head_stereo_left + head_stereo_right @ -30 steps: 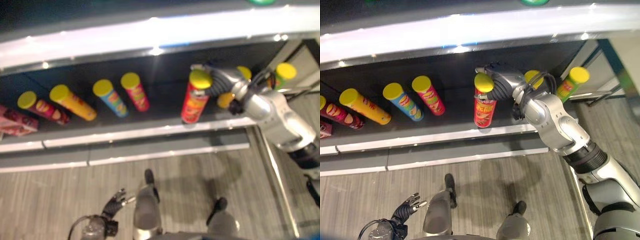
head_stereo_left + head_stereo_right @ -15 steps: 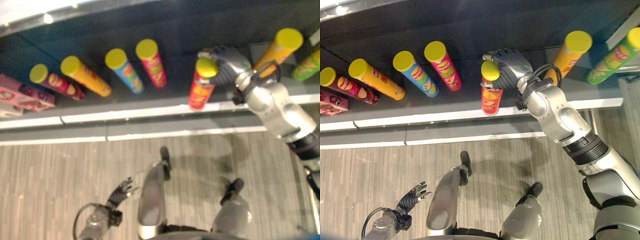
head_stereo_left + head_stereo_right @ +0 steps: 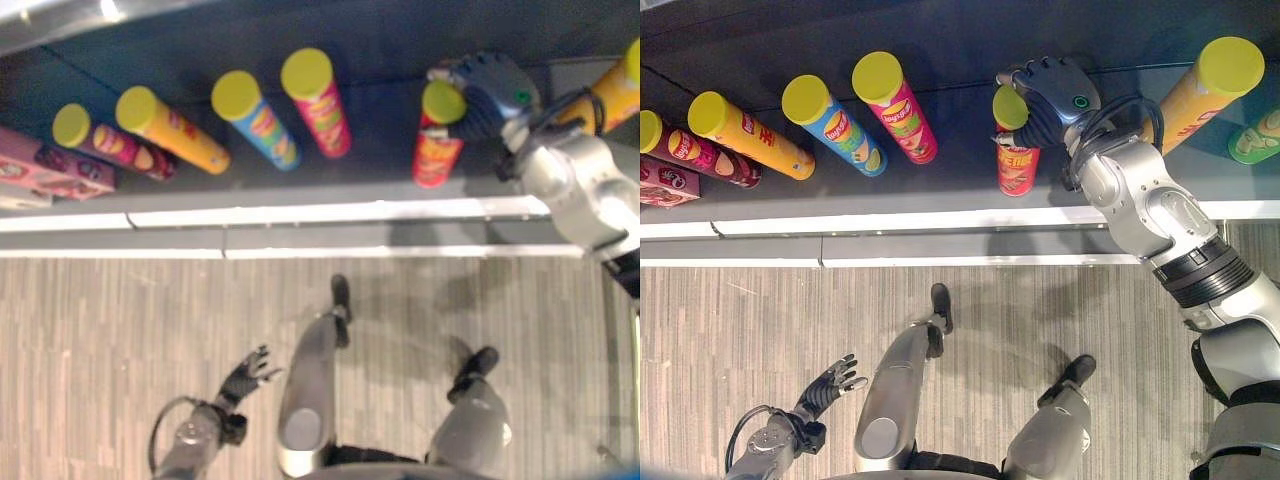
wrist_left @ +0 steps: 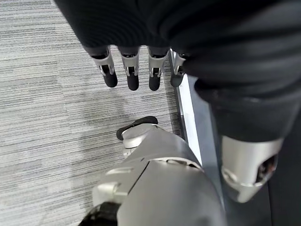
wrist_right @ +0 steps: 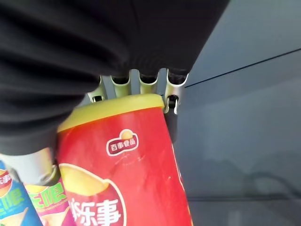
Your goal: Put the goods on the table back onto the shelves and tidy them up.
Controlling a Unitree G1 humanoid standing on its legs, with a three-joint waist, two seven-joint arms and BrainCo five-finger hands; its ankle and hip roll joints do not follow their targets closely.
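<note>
Up on the shelf (image 3: pixel 940 222), the right hand (image 3: pixel 1055 98) has its fingers curled round the yellow-lidded top of the red can (image 3: pixel 1016 160), which stands upright on the dark board. To that hand's left stand the pink can (image 3: pixel 895 105) and then the blue can (image 3: pixel 830 124); the orange can (image 3: pixel 1205 92) is to its right. Low over the floor, the left hand (image 3: pixel 830 383) hangs with relaxed fingers, holding nothing.

Both eye views look steeply down, sharing the shelf (image 3: pixel 940 215) front edge and floor (image 3: pixel 740 320); wrist views sit close.
</note>
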